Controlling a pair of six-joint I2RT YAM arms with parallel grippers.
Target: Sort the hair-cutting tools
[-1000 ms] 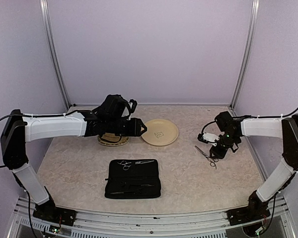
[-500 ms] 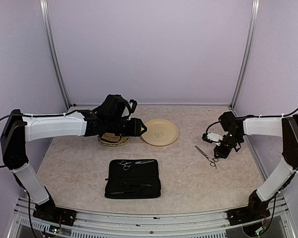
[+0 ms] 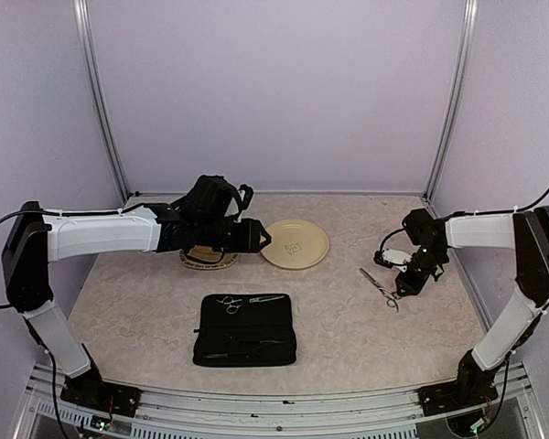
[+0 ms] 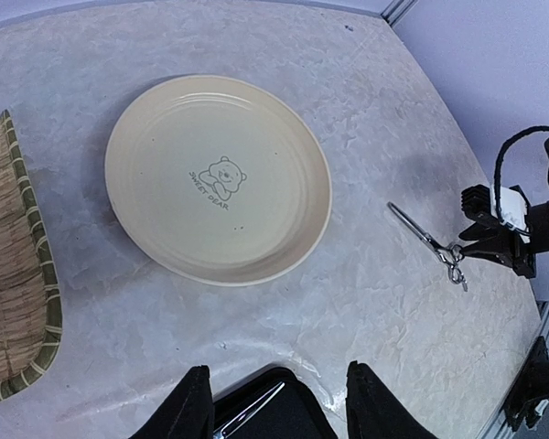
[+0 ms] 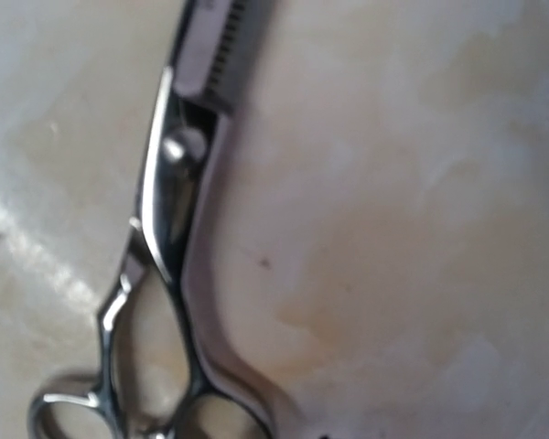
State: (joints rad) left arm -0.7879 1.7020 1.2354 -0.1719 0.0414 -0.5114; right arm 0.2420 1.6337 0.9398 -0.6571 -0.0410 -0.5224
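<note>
One pair of silver scissors (image 3: 379, 286) lies flat on the table at the right. It also shows in the left wrist view (image 4: 427, 242) and fills the right wrist view (image 5: 169, 265). My right gripper (image 3: 403, 285) hangs low just beside its finger rings; in the left wrist view (image 4: 471, 242) the jaws look parted and hold nothing. A second pair of scissors (image 3: 242, 300) lies on the black zip case (image 3: 245, 334). My left gripper (image 4: 284, 407) is open and empty above the table between the case and the plate. I cannot make out the black clips.
A cream plate (image 3: 295, 243) sits mid-table, also seen in the left wrist view (image 4: 218, 178). A woven bamboo tray (image 3: 209, 259) lies under my left arm, its edge showing in the left wrist view (image 4: 18, 274). Purple walls close in the back and sides.
My right gripper has shifted a little to the right and lower, beside the scissors' handles. The scissors and my left arm have not moved.
</note>
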